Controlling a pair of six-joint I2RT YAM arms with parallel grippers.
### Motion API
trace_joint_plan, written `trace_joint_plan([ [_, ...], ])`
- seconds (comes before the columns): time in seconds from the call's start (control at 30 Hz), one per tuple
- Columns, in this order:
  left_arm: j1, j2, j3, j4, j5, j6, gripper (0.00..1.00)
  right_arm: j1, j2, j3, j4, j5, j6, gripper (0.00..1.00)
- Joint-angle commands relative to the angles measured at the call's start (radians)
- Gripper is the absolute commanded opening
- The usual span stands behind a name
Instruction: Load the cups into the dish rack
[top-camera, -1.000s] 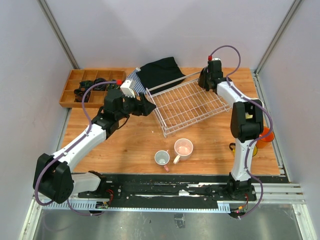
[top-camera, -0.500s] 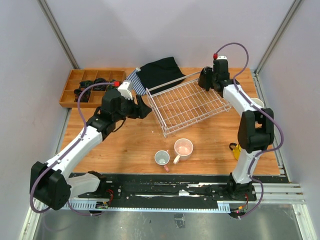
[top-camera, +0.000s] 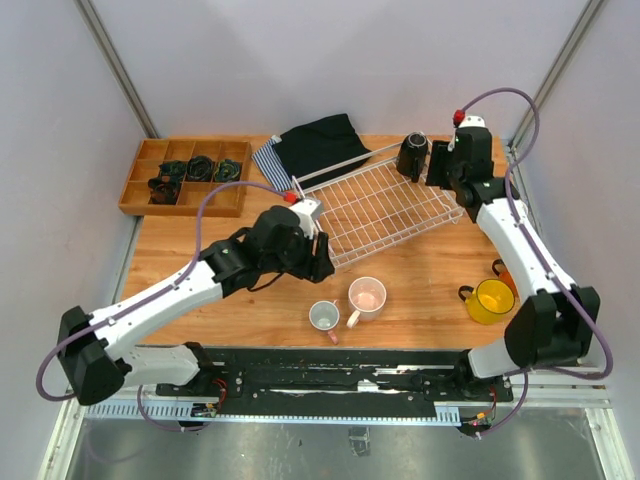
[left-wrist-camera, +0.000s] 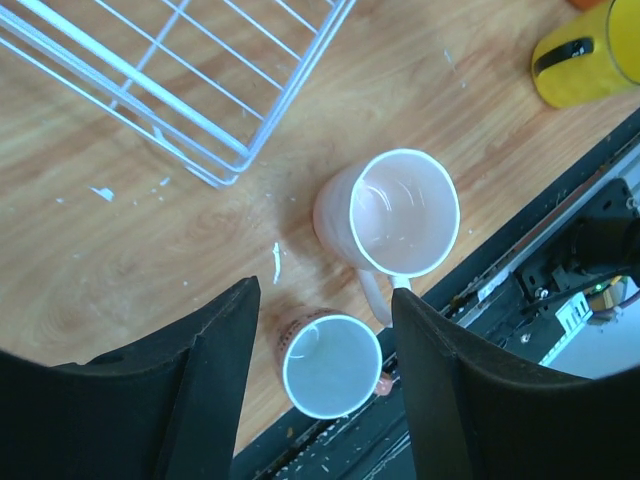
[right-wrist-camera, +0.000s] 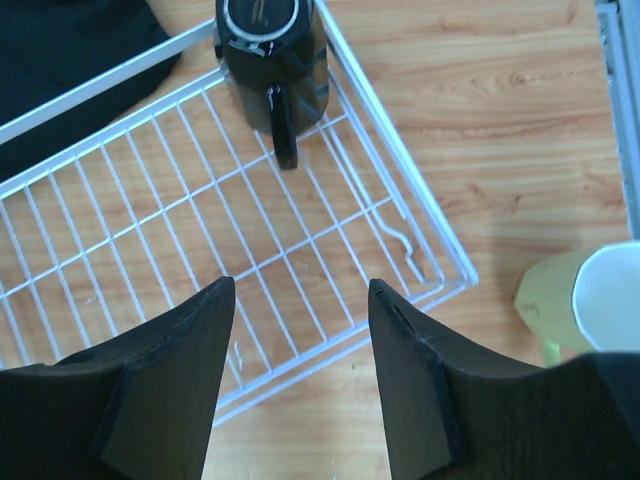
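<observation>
Overhead, the right arm hides most of the orange mug; the right wrist view cuts off the pale yellow-green mug. There the black mug stands inverted in the dish rack's 12 o'clock corner, handle toward 6 o'clock. The left fingers and right fingers are spread, empty.

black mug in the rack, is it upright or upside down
Upside down. The black mug stands in a corner of the dish rack, its flat dark base facing up; no white inside shows.

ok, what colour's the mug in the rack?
Black. The mug shows best in the right wrist view.
</observation>
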Motion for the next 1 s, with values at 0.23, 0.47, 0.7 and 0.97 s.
trace_joint_plan([
  [0.23,-0.159,0.303,0.167,-0.064,-0.101,-0.035,0.59,-0.007,-0.296,-0.188,-0.168,-0.119,0.094,0.58],
  [0.47,-0.195,0.431,0.210,-0.063,-0.104,-0.032,0.59,-0.010,-0.410,-0.236,-0.207,-0.117,0.082,0.59],
  [0.7,-0.211,0.511,0.217,-0.049,-0.093,-0.036,0.57,-0.012,-0.453,-0.240,-0.222,-0.127,0.078,0.59],
  [0.97,-0.213,0.578,0.250,-0.032,-0.102,-0.040,0.48,-0.011,-0.483,-0.249,-0.234,-0.135,0.075,0.59],
])
